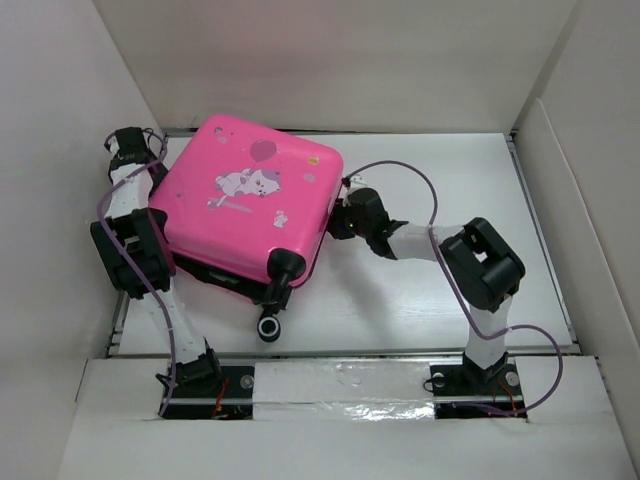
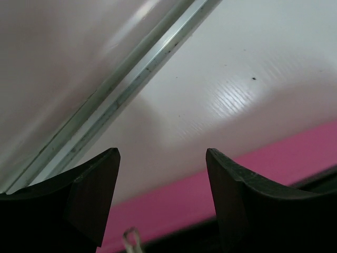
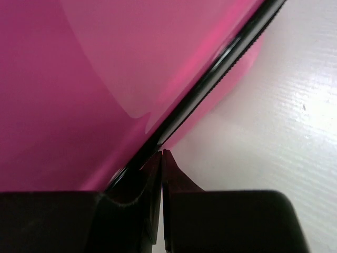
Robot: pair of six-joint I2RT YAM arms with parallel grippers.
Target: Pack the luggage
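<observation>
The luggage (image 1: 250, 200) is a bright pink hard-shell case with a cartoon sticker, lying flat on the left half of the table with its lid down. My left gripper (image 1: 130, 150) sits at its far left corner. In the left wrist view this gripper (image 2: 162, 158) is open beside the pink shell (image 2: 210, 184), and a small metal loop (image 2: 131, 240) shows low between the fingers. My right gripper (image 1: 338, 215) is at the case's right side. In the right wrist view it (image 3: 161, 153) is shut, tips touching the black zip seam (image 3: 210, 84); nothing shows between them.
The white table (image 1: 450, 180) is boxed in by pale cardboard walls on the left, back and right. A metal rail (image 2: 131, 84) runs along the table's edge near the left gripper. A black wheel (image 1: 270, 327) sticks out from the case's near side.
</observation>
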